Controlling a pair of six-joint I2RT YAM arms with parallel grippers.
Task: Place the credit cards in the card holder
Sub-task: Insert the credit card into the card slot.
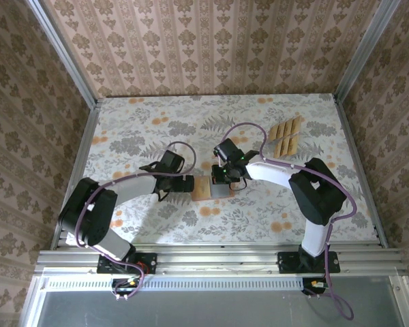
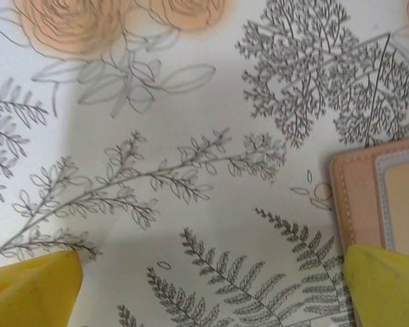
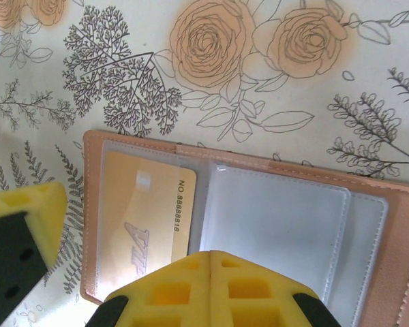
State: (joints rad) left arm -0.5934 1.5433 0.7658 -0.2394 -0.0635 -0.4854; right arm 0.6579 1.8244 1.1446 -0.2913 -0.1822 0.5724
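— Left arm, please.

— It lies low from its base, with the elbow out toward the table's left side. The forearm runs rightward and ends at the left gripper (image 1: 192,184), just beside the card holder (image 1: 211,189). The claw is released and spread wide. In the wrist view its two yellow fingers (image 2: 34,289) sit in opposite bottom corners, with the floral table cover (image 2: 191,170) between them. The right-hand finger overlaps the holder's edge; I cannot confirm contact.

— Right arm?

— It rises from its base and bends at a raised elbow near the table's right side. The forearm reaches leftward and the wrist is turned down over the holder. The right gripper (image 3: 211,276) is clenched, its fingers pressed flat together with nothing visible between them. It hangs over the holder's inner pockets.

— Location of the holder?

— It lies open and flat near the middle of the table (image 1: 157,129), between the two grippers. One credit card (image 3: 146,218) sits in its left clear pocket, printed number showing.

— Other cards?

— The loose credit cards (image 1: 286,136) lie in two short rows toward the far right, well apart from both claws.
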